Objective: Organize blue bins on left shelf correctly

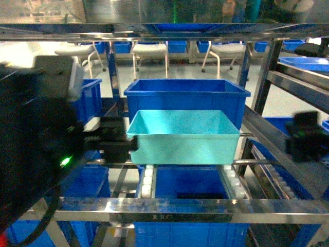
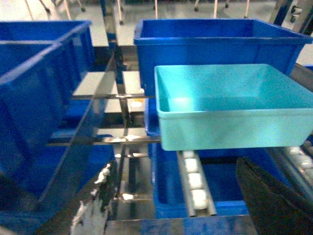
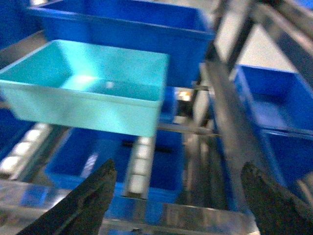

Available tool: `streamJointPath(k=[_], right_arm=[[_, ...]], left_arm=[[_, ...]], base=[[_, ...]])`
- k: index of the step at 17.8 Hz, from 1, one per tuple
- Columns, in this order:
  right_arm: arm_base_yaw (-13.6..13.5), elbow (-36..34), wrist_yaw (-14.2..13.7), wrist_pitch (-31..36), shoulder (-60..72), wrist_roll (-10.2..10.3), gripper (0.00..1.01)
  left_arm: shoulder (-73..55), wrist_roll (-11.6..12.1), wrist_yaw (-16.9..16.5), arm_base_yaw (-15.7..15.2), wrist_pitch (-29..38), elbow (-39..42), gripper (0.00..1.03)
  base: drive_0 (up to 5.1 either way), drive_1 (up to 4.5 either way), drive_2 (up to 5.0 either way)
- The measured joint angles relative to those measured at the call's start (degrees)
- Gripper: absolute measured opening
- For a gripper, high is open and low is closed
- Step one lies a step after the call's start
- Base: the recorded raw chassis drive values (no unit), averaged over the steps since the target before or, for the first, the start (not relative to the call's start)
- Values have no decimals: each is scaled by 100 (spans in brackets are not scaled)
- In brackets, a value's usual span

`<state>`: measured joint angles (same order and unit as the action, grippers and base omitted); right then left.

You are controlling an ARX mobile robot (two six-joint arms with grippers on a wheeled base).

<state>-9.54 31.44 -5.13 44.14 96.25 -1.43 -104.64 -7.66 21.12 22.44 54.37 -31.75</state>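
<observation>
The turquoise bin [image 1: 184,138] is sitting on the white roller tracks [image 2: 194,183] of the left shelf [image 1: 169,210], in the middle lane, its far wall right up against the dark blue crate [image 1: 186,98] behind it, though whether they are touching is not clear. It is showing an empty interior, so it is probably weighing very little, and its smooth sloping plastic walls are likely stiff but slippery, giving the fingers little to bite on. The flat rim running around the top is looking like the best place to take hold, by pinching the near wall or a side wall just under that lip; on rollers it will also be sliding freely under a light push. The left gripper [image 1: 121,141] is hovering just beside the bin's left rim, with its fingers apart. The right gripper [image 3: 178,196] is hanging near the front of the shelf, well apart from the bin, with its fingers spread wide and holding nothing. More dark blue crates [image 2: 36,93] are filling the lanes to the left, right and below.
</observation>
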Motion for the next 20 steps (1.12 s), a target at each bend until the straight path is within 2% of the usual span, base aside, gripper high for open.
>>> streamJointPath(k=[1,3,4,6,7,9,10,11,14,15,16,20], right_arm=[[107,-557,-212,874,-87,22,65],[258,-1064,-236,2153,-671,52,47],[293,-1180,-157,2396,-1106,59,36],[407,-1773,-24,2131,-1600,59,12],[483,-2033,9,1976,-1810,48,1],[533,-2210,85,1858,-2358,61,2],[898,-2483,474,1497,-2979,61,2],[994,-2629,459,1274,-3263,63,2],[955,-2846,514,658,-4194,61,2],[955,-2911,514,393,-4509,61,2],[955,-2990,511,109,-4865,61,2],[955,-3060,514,-938,-6057,61,2]], left_arm=[[129,260,-85,-208,804,525,63],[986,518,-315,-588,1945,1075,43],[1456,581,-509,-675,1982,1290,32],[1893,662,-813,-922,1633,1915,11],[2361,678,-946,-1106,1119,2114,2],[3228,673,-1117,-1285,837,2240,2],[3851,673,-1309,-1453,461,2529,2],[4113,673,-1390,-1545,201,2691,2],[5143,675,-1604,-1755,-448,2898,2],[5471,680,-1985,-2076,-761,2977,2],[5821,680,-2044,-2264,-1038,3042,2],[7012,680,-2105,-2238,-2068,3097,2]], base=[[0,0,0],[0,0,0],[0,0,0],[0,0,0],[0,0,0],[0,0,0],[0,0,0],[0,0,0],[0,0,0],[0,0,0],[0,0,0],[0,0,0]])
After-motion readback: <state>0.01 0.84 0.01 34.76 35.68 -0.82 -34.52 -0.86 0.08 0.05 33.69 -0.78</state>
